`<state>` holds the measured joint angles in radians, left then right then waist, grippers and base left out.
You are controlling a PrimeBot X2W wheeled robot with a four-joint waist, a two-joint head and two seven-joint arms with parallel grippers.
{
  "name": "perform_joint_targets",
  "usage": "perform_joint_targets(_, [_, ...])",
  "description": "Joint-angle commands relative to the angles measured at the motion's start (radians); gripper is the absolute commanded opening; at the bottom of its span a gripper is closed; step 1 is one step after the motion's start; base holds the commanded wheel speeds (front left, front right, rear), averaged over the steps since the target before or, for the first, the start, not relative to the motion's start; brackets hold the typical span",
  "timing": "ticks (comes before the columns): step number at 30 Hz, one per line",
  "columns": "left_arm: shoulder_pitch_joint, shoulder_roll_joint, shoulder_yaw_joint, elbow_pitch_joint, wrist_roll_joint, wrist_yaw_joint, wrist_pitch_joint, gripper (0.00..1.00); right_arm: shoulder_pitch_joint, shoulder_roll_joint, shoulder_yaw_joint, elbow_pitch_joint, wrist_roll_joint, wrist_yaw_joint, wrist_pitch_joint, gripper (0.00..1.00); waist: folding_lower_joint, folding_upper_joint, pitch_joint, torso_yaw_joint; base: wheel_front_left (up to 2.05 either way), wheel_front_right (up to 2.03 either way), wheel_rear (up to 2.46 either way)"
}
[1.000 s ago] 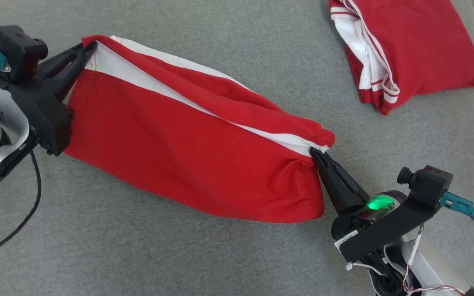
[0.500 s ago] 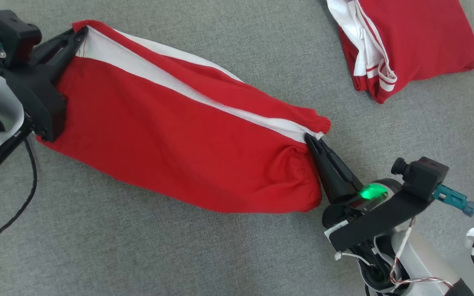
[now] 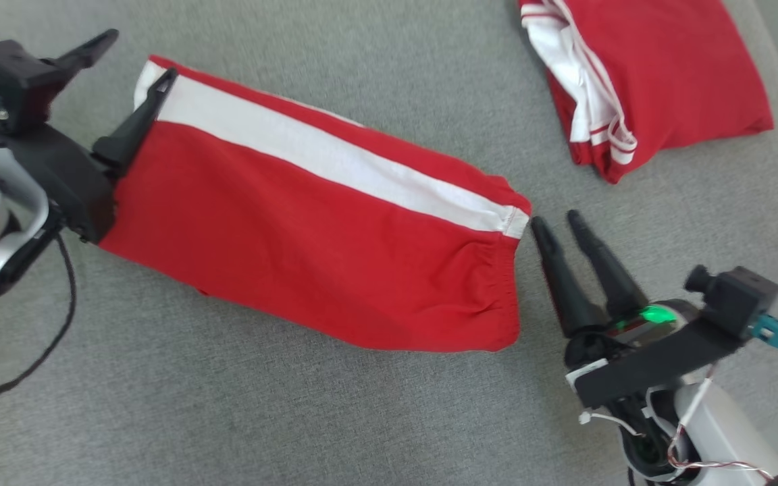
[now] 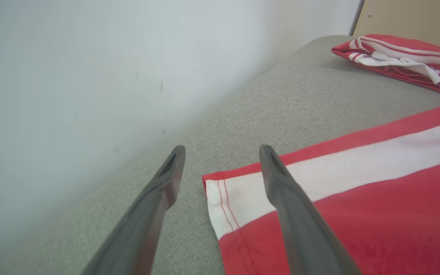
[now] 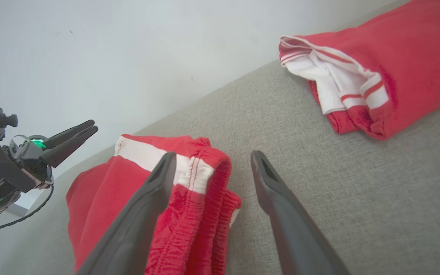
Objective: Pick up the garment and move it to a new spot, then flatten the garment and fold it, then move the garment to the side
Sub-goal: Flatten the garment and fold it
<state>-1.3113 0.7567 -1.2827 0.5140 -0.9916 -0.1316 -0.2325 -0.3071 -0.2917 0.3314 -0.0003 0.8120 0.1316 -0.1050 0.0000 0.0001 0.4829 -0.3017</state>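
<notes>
Left claw (image 3: 142, 52) and right claw (image 3: 554, 218) are gaping wide, empty, the red white-striped fabric garment (image 3: 308, 236) lying flat between them. Left claw is straddling its corner; withdrawing carelessly, we're risking snagging and rumpling it.

- The garment (image 3: 308, 256) is red cloth with 1 broad white stripe (image 3: 335, 158) running along its length, close to the far long edge.
- It lies flat as a long band on the grey fabric surface (image 3: 227, 418), slanting from the upper left to the lower right of the head view.
- Its gathered elastic end (image 3: 507, 297) is at the robot's right, with a few shallow creases; the right wrist view shows stacked layers there.
- Its straight hem (image 4: 220, 206) is at the robot's left, sewn with 2 rows of red stitching.
</notes>
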Motion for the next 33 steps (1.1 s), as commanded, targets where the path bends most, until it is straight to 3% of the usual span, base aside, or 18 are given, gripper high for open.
perform_joint_targets(1, [0.012, 0.01, 0.002, 0.004, -0.009, 0.002, -0.011, 1.0, 0.009, -0.002, -0.008, -0.008, -0.014, -0.003, -0.011, 1.0, 0.0, -0.0001, -0.036, 0.005, 0.0, 0.0, 0.0])
perform_joint_targets(5, [0.026, 0.011, 0.03, 0.038, -0.012, 0.002, -0.032, 1.0, 0.027, 0.002, -0.048, -0.023, -0.066, -0.003, -0.064, 1.0, 0.0, -0.0001, -0.081, 0.009, 0.0, 0.0, 0.0])
perform_joint_targets(15, [0.255, -0.051, 0.448, -0.016, 0.188, 0.061, -0.033, 1.0, 0.074, 0.072, -0.173, -0.006, -0.236, -0.003, -0.145, 1.0, 0.0, -0.0001, -0.164, 0.032, 0.0, 0.0, 0.0])
perform_joint_targets(22, [0.458, -0.129, 0.666, -0.06, 0.278, 0.055, -0.033, 1.0, 0.14, 0.16, -0.282, -0.047, -0.38, -0.003, -0.16, 1.0, 0.0, -0.0001, -0.198, 0.049, 0.0, 0.0, 0.0])
perform_joint_targets(28, [0.575, -0.188, 0.778, -0.059, 0.344, 0.036, -0.033, 1.0, 0.203, 0.22, -0.326, -0.119, -0.513, -0.003, -0.16, 1.0, 0.0, -0.0001, -0.194, 0.047, 0.0, 0.0, 0.0])
perform_joint_targets(33, [0.636, -0.23, 0.798, -0.017, 0.378, 0.013, -0.033, 1.0, 0.246, 0.24, -0.307, -0.129, -0.571, -0.003, -0.16, 1.0, 0.0, -0.0001, -0.186, 0.036, 0.0, 0.0, 0.0])
